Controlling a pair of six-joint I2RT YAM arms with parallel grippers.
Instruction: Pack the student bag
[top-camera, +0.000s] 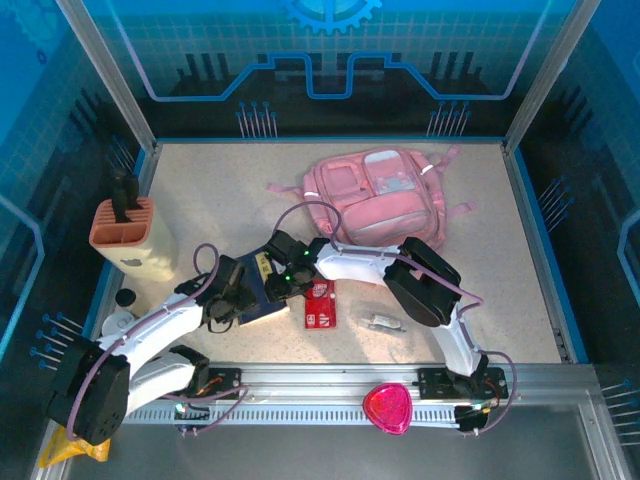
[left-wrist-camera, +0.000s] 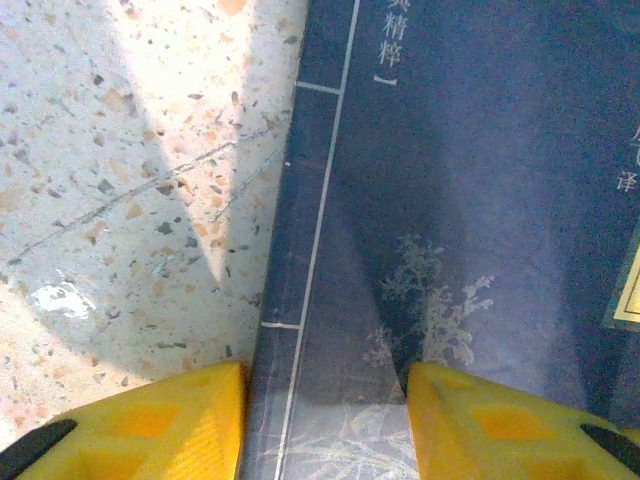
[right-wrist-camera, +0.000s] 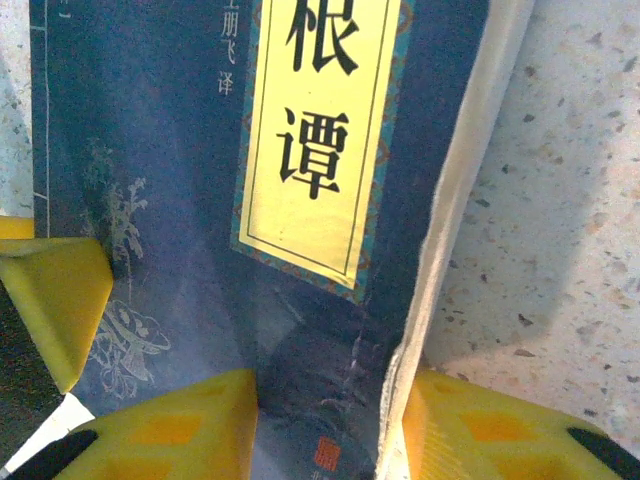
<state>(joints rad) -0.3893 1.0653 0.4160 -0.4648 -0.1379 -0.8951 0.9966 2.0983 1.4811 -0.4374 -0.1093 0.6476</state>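
Observation:
The student bag (top-camera: 380, 195), a soft pink backpack, lies flat at the back centre of the table, apart from both arms. A dark blue book (top-camera: 262, 292) with a yellow title label lies in front of it. My left gripper (top-camera: 238, 300) is at its spine: in the left wrist view one finger (left-wrist-camera: 150, 420) presses beside the spine and the other rests on the book's cover (left-wrist-camera: 480, 200). My right gripper (top-camera: 284, 275) is at the opposite side: one finger sits on the book's cover (right-wrist-camera: 180, 150), the other (right-wrist-camera: 480, 430) presses the white page edge. Both grippers (left-wrist-camera: 325, 420) (right-wrist-camera: 330, 420) are part open over the book.
A red booklet (top-camera: 320, 303) lies just right of the book and a small silvery item (top-camera: 383, 321) further right. An orange-topped holder (top-camera: 125, 235) stands at the left edge, with two small caps (top-camera: 122, 310) in front. A pink piece (top-camera: 387, 408) sits on the front rail.

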